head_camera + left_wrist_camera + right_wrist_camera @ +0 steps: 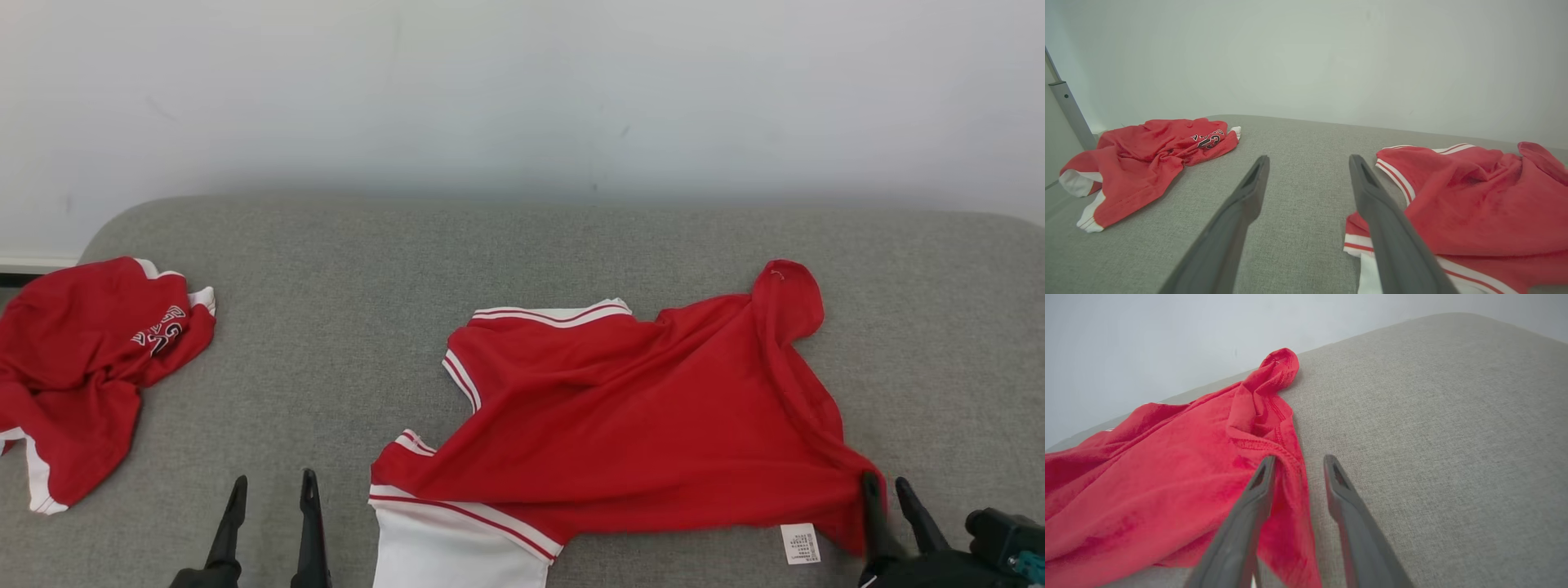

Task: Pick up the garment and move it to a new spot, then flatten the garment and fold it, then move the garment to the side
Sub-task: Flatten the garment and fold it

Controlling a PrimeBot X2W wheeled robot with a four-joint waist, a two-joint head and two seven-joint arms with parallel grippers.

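Your jersey (645, 408) lies rumpled across the middle and right of the grey cushion (522, 245). It's red side up, with a white panel (441, 547) at the near left and a care label (799, 543) poking out at the near edge.

The right gripper (887, 483) sits at the jersey's near-right corner. Its fingers are part-way apart, not clamped. In the wrist view the stitched hem (1286, 457) runs up between them and touches the left finger. As I read it, nothing is held there.

The left gripper (273, 482) hovers wide open and empty over bare cushion, just left of the white panel. A second garment (82, 359) is bunched at the far left, well apart, so leave it alone.

On handling, this looks like thin, light, limp cloth. Expect it to drape, drag on the cushion and bunch if you lift one corner alone.

Go for the edges. The right takes that doubled hem at the near-right corner, where the stitching gives some bite. The left takes the corner of the white panel.

Reach well over the edge before closing. A shallow pinch may slip off, or catch just one layer.
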